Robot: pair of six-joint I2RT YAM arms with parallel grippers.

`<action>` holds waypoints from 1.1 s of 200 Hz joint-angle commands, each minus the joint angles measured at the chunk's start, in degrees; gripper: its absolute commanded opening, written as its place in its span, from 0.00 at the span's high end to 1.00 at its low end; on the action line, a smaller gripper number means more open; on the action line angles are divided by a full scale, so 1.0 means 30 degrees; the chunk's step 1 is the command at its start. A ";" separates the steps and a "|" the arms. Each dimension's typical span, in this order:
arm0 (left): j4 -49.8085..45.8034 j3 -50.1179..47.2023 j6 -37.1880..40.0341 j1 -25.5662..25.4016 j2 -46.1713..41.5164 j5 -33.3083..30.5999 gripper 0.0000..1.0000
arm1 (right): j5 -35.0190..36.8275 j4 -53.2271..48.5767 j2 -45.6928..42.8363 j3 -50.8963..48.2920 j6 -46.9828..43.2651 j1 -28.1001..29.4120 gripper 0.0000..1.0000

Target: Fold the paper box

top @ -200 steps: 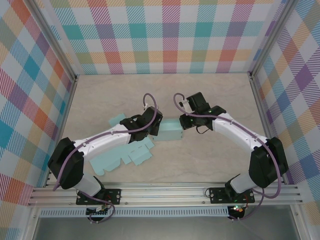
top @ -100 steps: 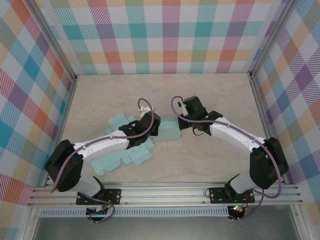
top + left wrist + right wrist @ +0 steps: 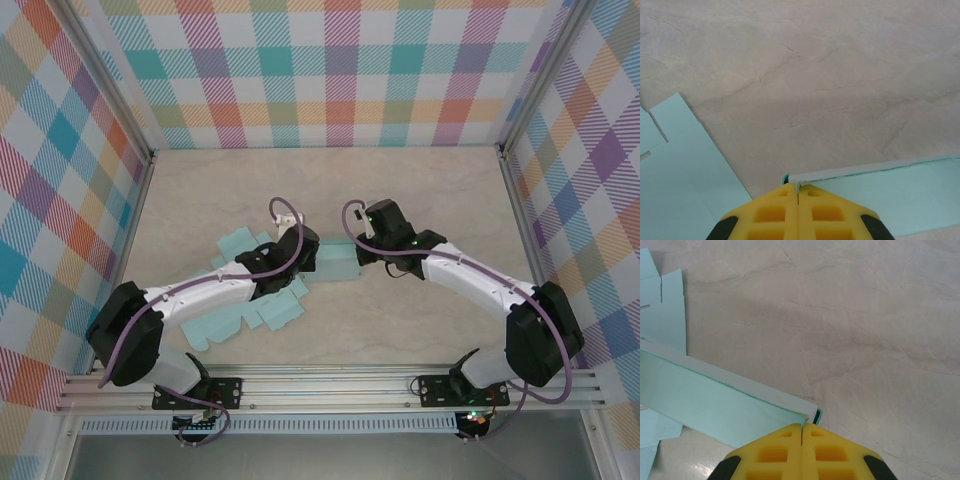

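Roughly, box (image 3: pixel 337 262): teal, it stood at the middle of the top view on the table (image 3: pixel 430 190), between the two grippers; separate flat card (image 3: pixel 245 312) lay toward the lower left.
Left gripper (image 3: pixel 306 254): clenched on the box's left end; in the wrist view the thin paper edge entered between the yellow fingers (image 3: pixel 770 215).
Right gripper (image 3: pixel 358 250): nearly closed at the box's right corner; paper was caught between the fingers.

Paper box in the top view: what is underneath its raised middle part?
The paper box rests on the beige table; its raised fold stands between the left gripper and right gripper. What lies under the fold is hidden by the card itself.
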 commanded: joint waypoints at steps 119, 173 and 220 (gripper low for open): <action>0.4107 -0.2660 -0.0245 -0.0783 -0.1102 0.0980 1.00 | -0.1753 0.3645 -0.0795 -0.2474 0.0536 0.1088 1.00; 0.6480 -0.4403 0.0414 -0.1185 -0.1020 0.0636 1.00 | -0.1554 0.6301 -0.2371 -0.5585 0.0511 0.1219 1.00; 0.8688 -0.5497 0.0973 -0.1731 -0.0546 0.0093 1.00 | -0.1224 0.9297 -0.3131 -0.8094 0.0493 0.1677 1.00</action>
